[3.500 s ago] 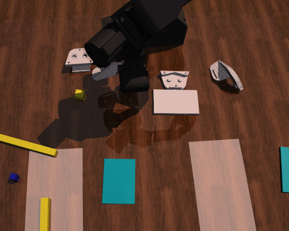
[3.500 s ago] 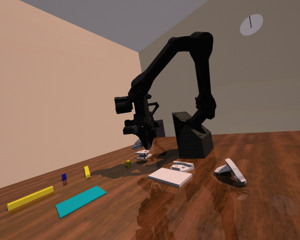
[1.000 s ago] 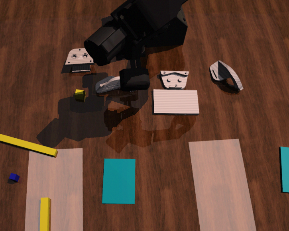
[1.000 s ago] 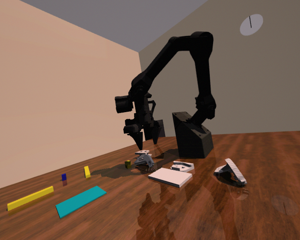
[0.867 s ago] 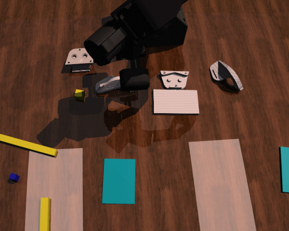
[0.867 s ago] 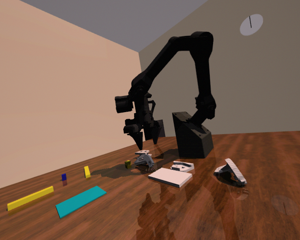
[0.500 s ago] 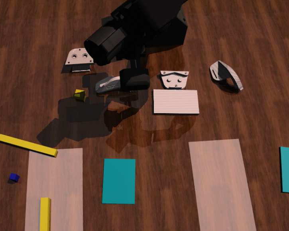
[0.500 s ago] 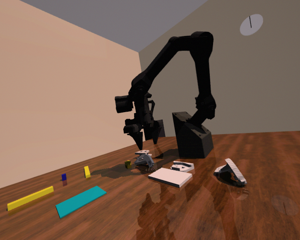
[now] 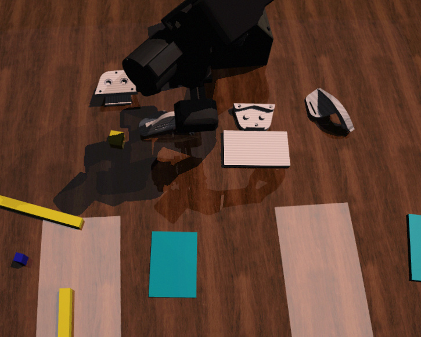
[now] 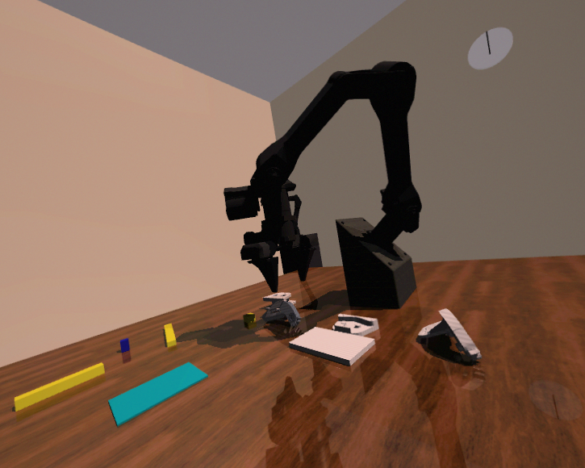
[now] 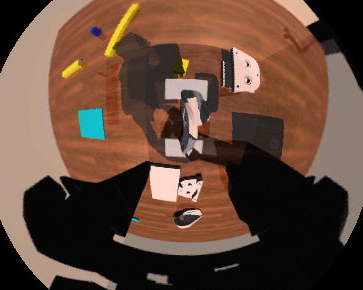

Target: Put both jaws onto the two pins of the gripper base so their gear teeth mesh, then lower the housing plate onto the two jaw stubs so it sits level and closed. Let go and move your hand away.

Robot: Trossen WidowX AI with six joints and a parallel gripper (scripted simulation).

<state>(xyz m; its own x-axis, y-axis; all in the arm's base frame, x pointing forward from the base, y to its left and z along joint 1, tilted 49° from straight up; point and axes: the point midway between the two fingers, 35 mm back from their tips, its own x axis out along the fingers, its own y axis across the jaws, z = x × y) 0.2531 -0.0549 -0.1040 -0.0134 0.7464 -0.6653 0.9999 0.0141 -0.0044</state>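
My gripper [image 10: 288, 285] [image 11: 188, 165] is open and empty, its fingertips above the table; the tips are hidden in the top view. One grey-white jaw [image 9: 163, 121] [image 10: 285, 312] [image 11: 190, 120] lies loose on the table near and below the fingers, partly covered by the gripper in the top view. The other jaw [image 9: 338, 108] [image 10: 458, 334] [image 11: 193, 220] lies tilted at the far right. The white gripper base [image 9: 254, 115] [image 10: 368, 324] [image 11: 189, 189] shows two bare round pins. The housing plate [image 9: 115, 86] [image 10: 276, 296] [image 11: 243, 72], with two round holes and a dark ribbed side, stands apart at the left.
A white ribbed block [image 9: 255, 148] [image 10: 332, 344] [image 11: 164, 183] lies against or very near the base. A yellow cube [image 9: 117, 139] [image 10: 249, 319] sits near the first jaw. Yellow bars [image 9: 40, 212], a blue cube [image 9: 20, 258] and teal slabs [image 9: 173, 264] [image 9: 417, 248] lie farther forward.
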